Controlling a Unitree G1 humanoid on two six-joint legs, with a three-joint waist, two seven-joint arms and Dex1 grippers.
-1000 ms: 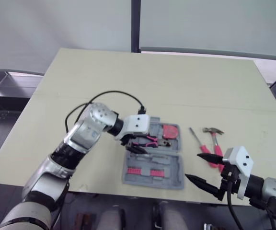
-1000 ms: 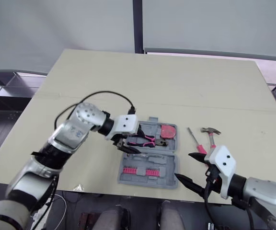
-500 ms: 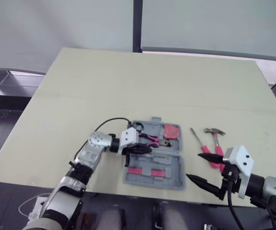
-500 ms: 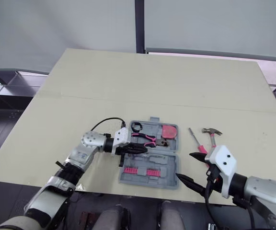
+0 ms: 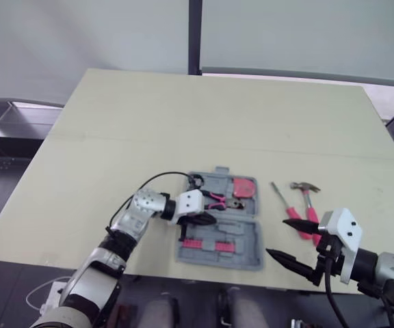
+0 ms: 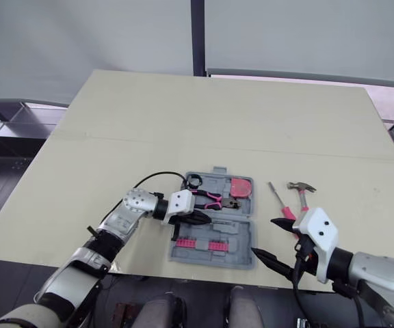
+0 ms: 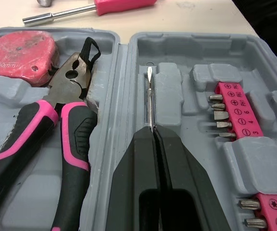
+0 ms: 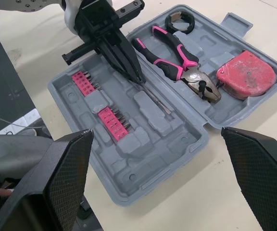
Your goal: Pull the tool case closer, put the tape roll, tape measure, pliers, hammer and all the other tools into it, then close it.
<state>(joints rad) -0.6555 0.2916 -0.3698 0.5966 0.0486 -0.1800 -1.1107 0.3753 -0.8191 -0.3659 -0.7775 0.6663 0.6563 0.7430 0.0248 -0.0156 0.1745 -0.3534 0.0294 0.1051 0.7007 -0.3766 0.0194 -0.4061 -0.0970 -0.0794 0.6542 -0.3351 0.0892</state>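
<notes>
- Left gripper (image 7: 153, 131) has dropped from above the pliers (image 5: 214, 199) to the tool case's (image 5: 252, 258) hinge line. It is pressed together on the end of a slim metal shaft (image 7: 149, 96) in its slot.
- Pliers, tape measure (image 5: 243, 187) and tape roll (image 5: 195, 180) lie in the case, open by the table's (image 5: 183, 123) near edge.
- Hammer (image 5: 309, 203) and screwdriver (image 5: 284, 201) lie outside it, toward the right edge, with the right gripper (image 5: 277, 237) spread beside them.
- We judge those two remain, then closing.

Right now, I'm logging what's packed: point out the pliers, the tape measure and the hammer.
pliers (image 8: 201, 83): right wrist view, on the metal head.
tape measure (image 8: 246, 74): right wrist view, on the red casing.
hammer (image 5: 305, 186): left eye view, on the metal head.
</notes>
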